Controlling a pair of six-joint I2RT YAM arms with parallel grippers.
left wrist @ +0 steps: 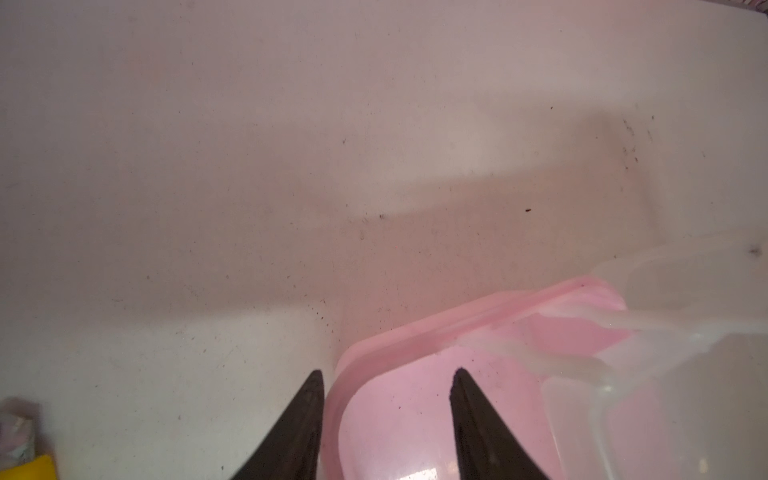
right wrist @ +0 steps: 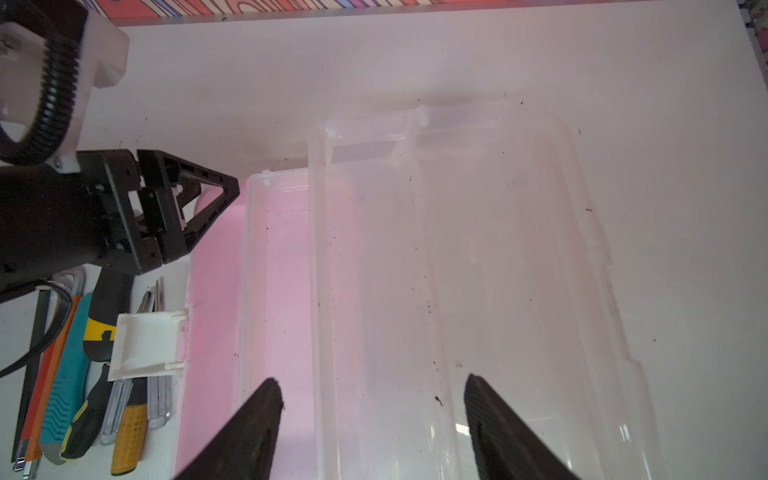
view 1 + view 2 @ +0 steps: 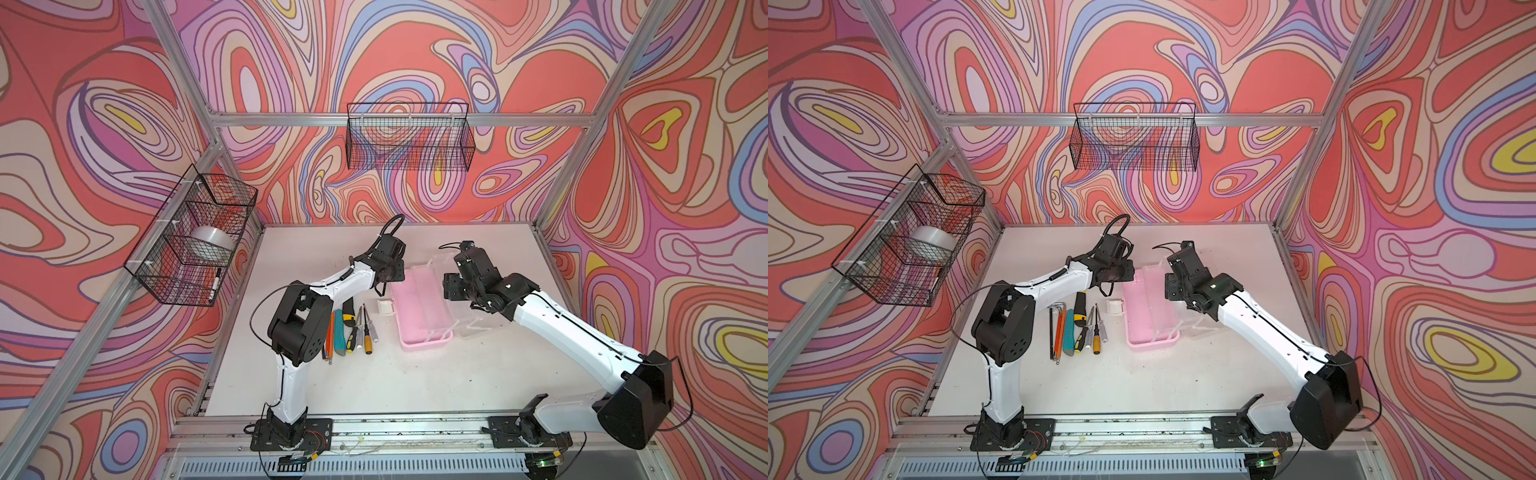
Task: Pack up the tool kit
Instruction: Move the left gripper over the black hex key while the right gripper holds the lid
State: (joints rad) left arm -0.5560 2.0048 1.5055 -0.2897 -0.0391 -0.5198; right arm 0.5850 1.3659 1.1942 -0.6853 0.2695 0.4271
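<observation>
The tool kit case lies open mid-table in both top views: pink base (image 3: 419, 309), clear lid (image 3: 471, 301) folded out to its right, white handle (image 3: 385, 308) on its left side. Left of it lie orange rods (image 3: 331, 332), a teal knife (image 3: 340, 338), a yellow-black knife (image 3: 348, 318) and small screwdrivers (image 3: 366, 332). My left gripper (image 1: 386, 374) is open and straddles the base's far left corner rim, one finger outside over the table and one inside. My right gripper (image 2: 370, 380) is open above the lid near the hinge, holding nothing.
A black wire basket (image 3: 195, 241) on the left wall holds a tape roll (image 3: 210, 241) and a marker (image 3: 216, 284). Another wire basket (image 3: 409, 137) hangs on the back wall. Hex keys (image 3: 1054, 328) lie beside the rods. Aluminium rails border the table.
</observation>
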